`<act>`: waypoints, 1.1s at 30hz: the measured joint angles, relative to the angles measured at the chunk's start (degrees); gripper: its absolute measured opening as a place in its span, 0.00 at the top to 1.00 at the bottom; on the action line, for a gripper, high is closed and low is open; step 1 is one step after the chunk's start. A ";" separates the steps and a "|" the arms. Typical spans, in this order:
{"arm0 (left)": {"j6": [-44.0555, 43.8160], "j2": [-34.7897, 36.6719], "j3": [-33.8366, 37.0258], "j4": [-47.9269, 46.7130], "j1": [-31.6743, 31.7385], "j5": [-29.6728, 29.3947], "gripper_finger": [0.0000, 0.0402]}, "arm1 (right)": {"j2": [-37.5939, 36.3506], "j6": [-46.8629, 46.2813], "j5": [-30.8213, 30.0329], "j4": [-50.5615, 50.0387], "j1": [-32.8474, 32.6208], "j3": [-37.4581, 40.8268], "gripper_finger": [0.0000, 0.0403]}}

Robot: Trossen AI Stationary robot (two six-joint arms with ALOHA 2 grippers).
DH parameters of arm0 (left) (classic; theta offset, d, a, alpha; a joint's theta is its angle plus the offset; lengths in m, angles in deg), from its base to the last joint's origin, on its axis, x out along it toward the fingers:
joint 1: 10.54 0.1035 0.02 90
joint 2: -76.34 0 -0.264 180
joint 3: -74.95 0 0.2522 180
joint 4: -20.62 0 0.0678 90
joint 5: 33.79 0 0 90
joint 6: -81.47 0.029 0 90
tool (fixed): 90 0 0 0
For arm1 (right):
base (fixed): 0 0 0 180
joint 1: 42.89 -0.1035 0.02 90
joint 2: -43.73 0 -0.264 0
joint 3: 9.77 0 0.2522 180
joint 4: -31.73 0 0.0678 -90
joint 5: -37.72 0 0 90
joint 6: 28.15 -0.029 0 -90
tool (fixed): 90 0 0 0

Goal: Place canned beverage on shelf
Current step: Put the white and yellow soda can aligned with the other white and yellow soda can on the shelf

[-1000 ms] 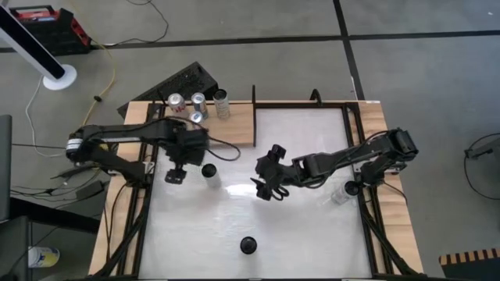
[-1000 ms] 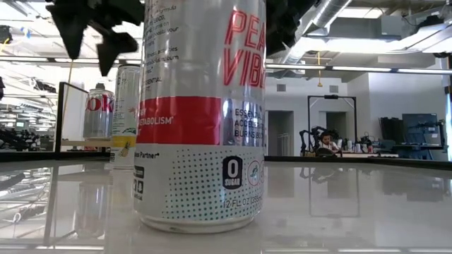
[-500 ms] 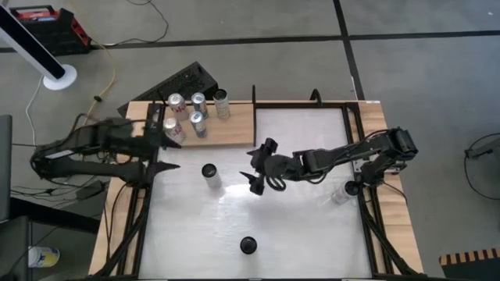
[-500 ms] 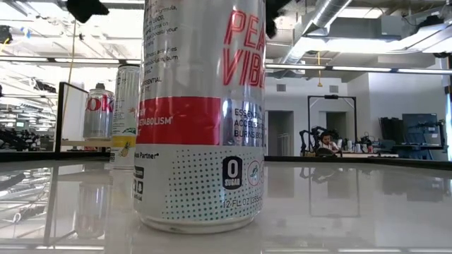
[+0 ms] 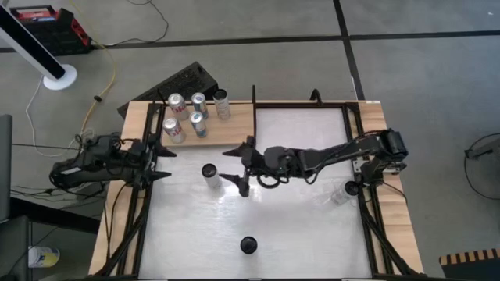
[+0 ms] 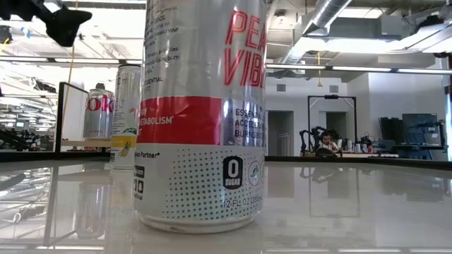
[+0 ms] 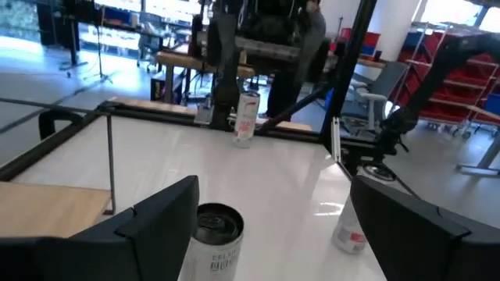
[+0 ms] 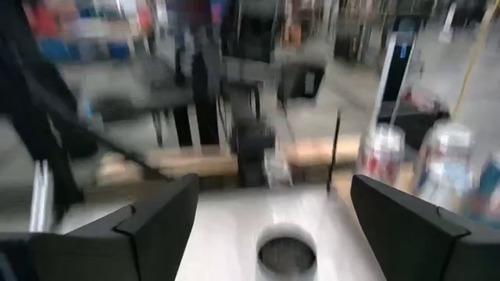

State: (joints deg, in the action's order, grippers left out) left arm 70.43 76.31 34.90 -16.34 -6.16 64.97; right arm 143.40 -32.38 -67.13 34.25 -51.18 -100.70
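From above, the shelf (image 5: 226,125) lies at the 11 o'clock corner of the white surface (image 5: 297,226), with five cans standing on its left half (image 5: 191,113). That view shows every loose can at once: one upright near the centre (image 5: 209,175), one at 6 o'clock (image 5: 248,246), and one standing upright toward 3 o'clock (image 5: 339,194).

The low view fills with the 6 o'clock can (image 6: 201,113), its "0 sugar" print legible, and shows two other cans behind it at its left; neither pincer is clear there.

The left wrist view catches the centre can (image 7: 212,242) from its open top, and the other two loose cans beyond. The right wrist view, blurred, shows the same centre can (image 8: 286,256) just ahead, with shelf cans (image 8: 437,168) behind.

The right pincer (image 5: 237,165) hangs just at 3 o'clock of the centre can, fingers spread wide, gripping nothing. The left pincer (image 5: 164,165) sits at the surface's 9 o'clock edge, also wide apart and empty.
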 joint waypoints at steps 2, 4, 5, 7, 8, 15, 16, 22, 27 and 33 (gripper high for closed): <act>0.77 -0.04 0.27 -0.35 -0.02 -0.09 0.21 | 2.25 0.86 0.55 -1.15 -0.02 -1.85 0.11; 1.15 -0.55 0.28 -2.58 0.00 -0.05 0.21 | 5.02 1.70 1.82 -0.46 -0.14 -3.95 0.11; 1.17 -1.17 0.34 -1.67 0.00 -0.01 0.21 | 6.10 1.89 2.13 -1.41 -0.28 -4.69 0.11; 1.17 -1.52 0.38 -1.70 0.00 -0.12 0.21 | 8.74 2.12 3.89 -0.67 -0.31 -7.11 0.11; 1.16 -1.53 0.49 -1.99 0.00 -0.11 0.21 | 9.73 2.54 4.73 -0.75 -0.36 -7.93 0.11; 2.15 -1.41 0.39 -1.85 0.00 -0.33 0.21 | 15.69 4.67 6.12 -1.20 -1.66 -13.34 0.11; 2.56 -1.40 0.40 -1.86 0.00 -0.44 0.21 | 16.11 5.19 6.12 -1.46 -1.87 -13.90 0.11; 3.80 -1.40 0.40 -1.82 0.00 -1.25 0.21 | 15.89 5.83 6.03 -3.17 -2.23 -14.59 0.11; 3.84 -1.40 0.38 -1.82 0.00 -1.66 0.21 | 16.25 5.80 4.47 -4.77 -2.16 -14.50 0.11; 3.84 -1.40 0.38 -1.82 0.00 -1.92 0.21 | 19.19 7.09 -1.66 -4.73 -1.36 -14.42 0.11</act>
State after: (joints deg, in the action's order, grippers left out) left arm 74.27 74.91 35.28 -18.16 -6.16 63.04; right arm 162.59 -25.30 -68.79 29.52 -52.55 -115.12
